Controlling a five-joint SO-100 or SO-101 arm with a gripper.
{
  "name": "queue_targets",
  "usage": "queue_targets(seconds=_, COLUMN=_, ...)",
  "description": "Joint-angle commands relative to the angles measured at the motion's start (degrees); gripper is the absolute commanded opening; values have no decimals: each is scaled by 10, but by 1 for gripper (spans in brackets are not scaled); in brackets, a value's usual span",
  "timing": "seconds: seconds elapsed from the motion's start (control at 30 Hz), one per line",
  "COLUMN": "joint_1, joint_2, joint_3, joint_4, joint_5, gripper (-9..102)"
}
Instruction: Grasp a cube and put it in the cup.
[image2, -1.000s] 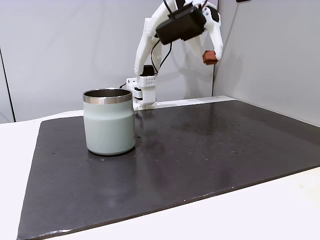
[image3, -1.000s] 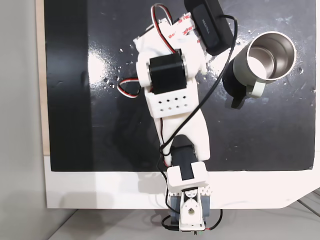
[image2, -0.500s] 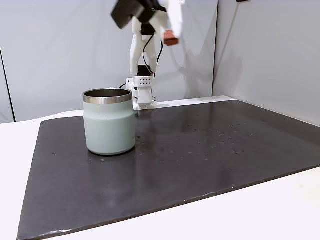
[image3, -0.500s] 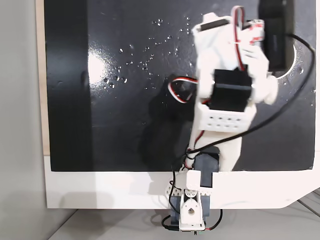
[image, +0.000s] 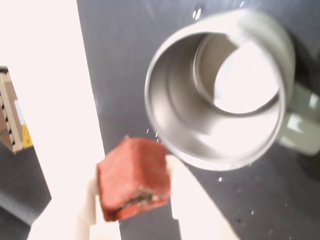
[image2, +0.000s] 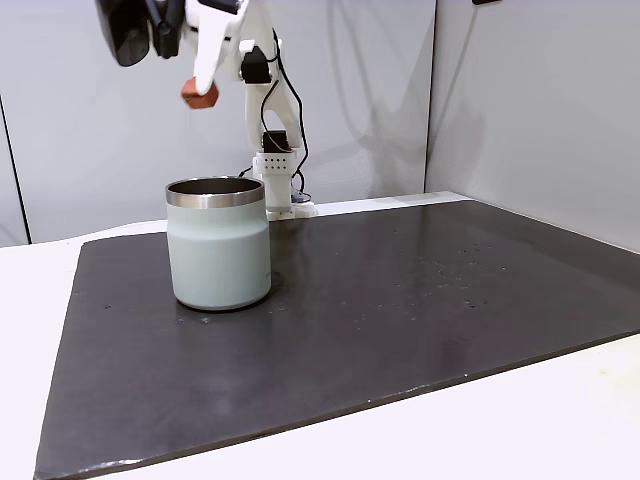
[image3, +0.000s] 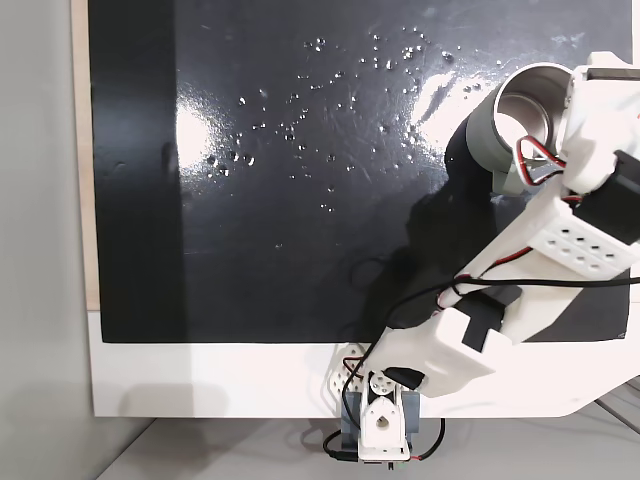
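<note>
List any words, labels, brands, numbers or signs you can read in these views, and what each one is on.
None can be read.
Cup: plain body and steel rim, no print.
Cube, held in the tool: no marking.
Arm: plain white shells with holes, no lettering.
Tan and yellow object at the wrist view's left edge: too blurred to tell.

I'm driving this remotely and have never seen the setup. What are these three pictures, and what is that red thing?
It is a small white robot arm bolted at the edge of a dark mat. One fixed view looks across the table, another looks straight down, and the wrist view rides on the arm. The red thing is the cube, pinched in the end effector and held in the air above the cup. The wrist view looks down into the cup's open steel mouth, with the cube just off its rim.
</note>
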Motion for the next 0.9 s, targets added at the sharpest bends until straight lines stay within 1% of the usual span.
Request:
queue_targets(seconds=0.0, joint_1=12, joint_2=-29, joint_3=-65, joint_4=0, joint_5=-23, gripper=5)
queue_targets(seconds=0.3, joint_1=16, joint_2=-97, joint_3=-86, joint_4=4, joint_5=-58, gripper=5)
queue_targets(seconds=0.6, joint_1=11, joint_2=-97, joint_3=-61, joint_4=6, joint_5=-118, gripper=4)
queue_targets(seconds=0.7, joint_1=11, joint_2=-91, joint_3=-30, joint_4=6, joint_5=-141, gripper=4)
queue_targets(seconds=0.87, joint_1=12, joint_2=-88, joint_3=-11, joint_4=6, joint_5=-147, gripper=4)
